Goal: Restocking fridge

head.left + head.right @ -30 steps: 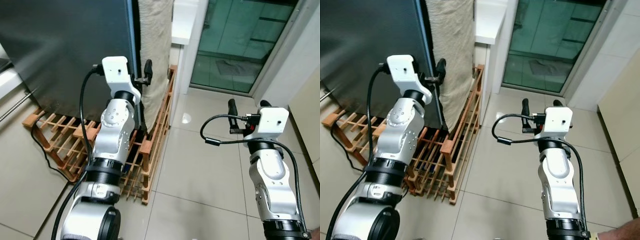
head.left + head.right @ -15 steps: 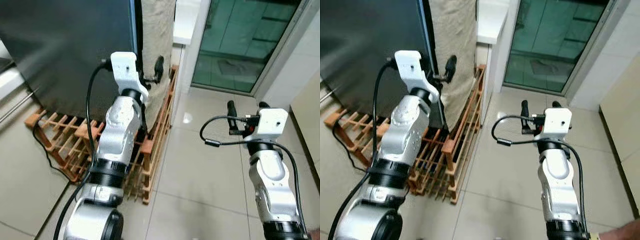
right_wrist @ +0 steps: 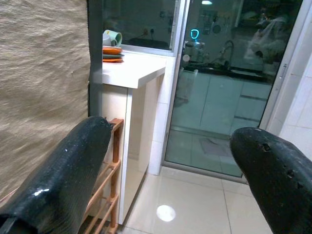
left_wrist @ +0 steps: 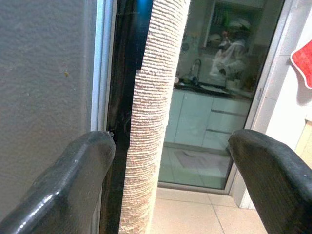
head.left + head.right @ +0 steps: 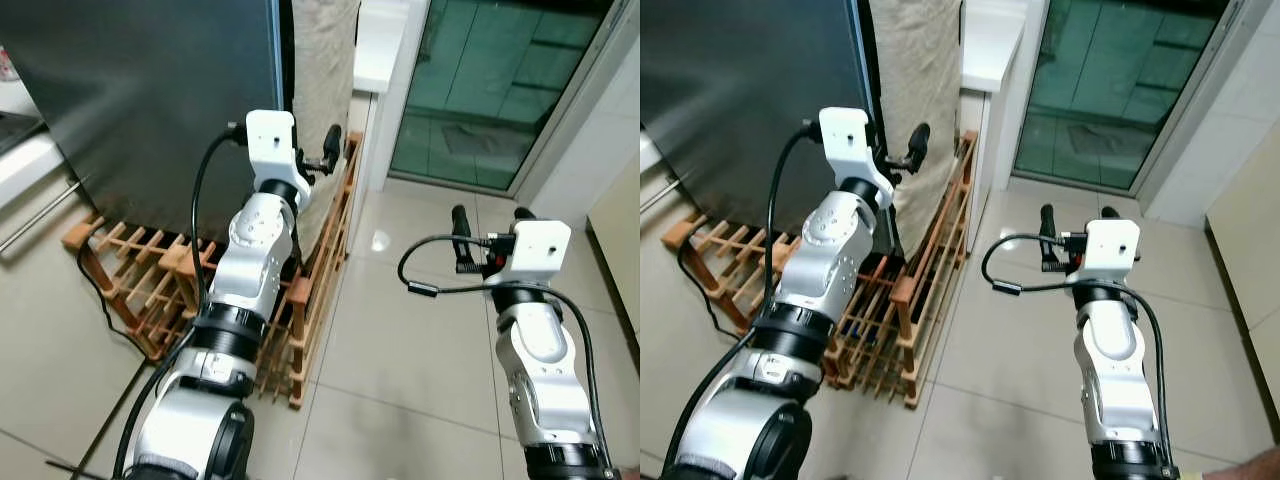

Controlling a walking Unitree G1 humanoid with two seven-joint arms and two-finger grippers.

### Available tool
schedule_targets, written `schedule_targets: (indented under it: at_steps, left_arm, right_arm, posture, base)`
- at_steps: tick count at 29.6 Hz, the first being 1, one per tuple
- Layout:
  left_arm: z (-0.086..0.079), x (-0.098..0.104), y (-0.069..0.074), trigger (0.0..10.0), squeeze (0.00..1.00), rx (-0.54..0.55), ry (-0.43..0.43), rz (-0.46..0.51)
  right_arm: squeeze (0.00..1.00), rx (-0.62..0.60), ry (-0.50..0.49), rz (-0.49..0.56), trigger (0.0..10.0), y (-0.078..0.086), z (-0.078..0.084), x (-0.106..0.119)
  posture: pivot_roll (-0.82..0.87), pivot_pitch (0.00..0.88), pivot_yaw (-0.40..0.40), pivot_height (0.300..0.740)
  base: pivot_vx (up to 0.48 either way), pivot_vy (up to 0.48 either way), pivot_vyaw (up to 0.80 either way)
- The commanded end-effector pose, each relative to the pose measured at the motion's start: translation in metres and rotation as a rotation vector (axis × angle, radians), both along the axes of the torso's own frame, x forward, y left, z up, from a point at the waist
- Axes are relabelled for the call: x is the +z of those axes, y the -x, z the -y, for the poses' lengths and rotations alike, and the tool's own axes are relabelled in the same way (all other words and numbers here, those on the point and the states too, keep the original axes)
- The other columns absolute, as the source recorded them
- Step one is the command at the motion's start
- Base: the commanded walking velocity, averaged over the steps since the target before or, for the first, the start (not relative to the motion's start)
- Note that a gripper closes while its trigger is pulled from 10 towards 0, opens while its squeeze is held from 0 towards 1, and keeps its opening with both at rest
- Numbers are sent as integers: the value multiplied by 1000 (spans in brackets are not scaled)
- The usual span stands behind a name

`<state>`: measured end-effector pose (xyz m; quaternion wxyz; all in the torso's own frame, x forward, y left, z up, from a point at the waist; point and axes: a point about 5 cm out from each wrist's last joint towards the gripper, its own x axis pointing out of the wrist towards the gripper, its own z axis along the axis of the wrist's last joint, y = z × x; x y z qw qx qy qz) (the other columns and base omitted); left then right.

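Note:
The fridge (image 5: 130, 90) stands at the left, tall and dark grey, its door closed. A beige woven cloth (image 5: 325, 80) hangs down its side. My left gripper (image 5: 320, 158) is raised at the fridge's front corner, open and holding nothing. In the left wrist view one finger (image 4: 73, 185) sits by the door's edge (image 4: 105, 73) and the cloth (image 4: 151, 122) hangs between the two fingers. My right gripper (image 5: 490, 218) hovers open over the tiled floor, well to the right of the fridge, with nothing in it.
A low wooden slatted rack (image 5: 130, 270) lies under and in front of the fridge, with a black cable (image 5: 100, 300) trailing beside it. A white counter (image 5: 378, 40) and a green glass sliding door (image 5: 480, 90) stand behind. Tiled floor (image 5: 400, 340) spreads to the right.
The view has shifted slightly. My left gripper has moved slightly right, still by the door's edge. The right arm has hardly moved.

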<state>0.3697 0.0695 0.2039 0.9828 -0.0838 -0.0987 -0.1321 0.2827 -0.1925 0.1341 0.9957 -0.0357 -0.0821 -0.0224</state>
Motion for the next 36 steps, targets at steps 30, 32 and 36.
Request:
schedule_targets:
  at_steps: [30, 32, 36]
  left_arm:
    - [20, -24, -12, 10000, 0, -22, 88, -203]
    - [25, -24, -12, 10000, 0, -51, 138, -227]
    - [51, -4, -1, 10000, 0, -263, 119, -120]
  right_arm:
    - [0, -30, 2, -24, 10000, 2, 1, -5]
    - [0, -30, 2, -23, 10000, 2, 0, -5]
    - [0, -34, -3, -25, 10000, 1, 0, -5]
  posture:
    - [-185, 0, 15, 740]
    - [-185, 0, 15, 740]
    - [-185, 0, 17, 740]
  base:
    - [0, 0, 0]
    - [0, 0, 0]
    - [0, 0, 0]
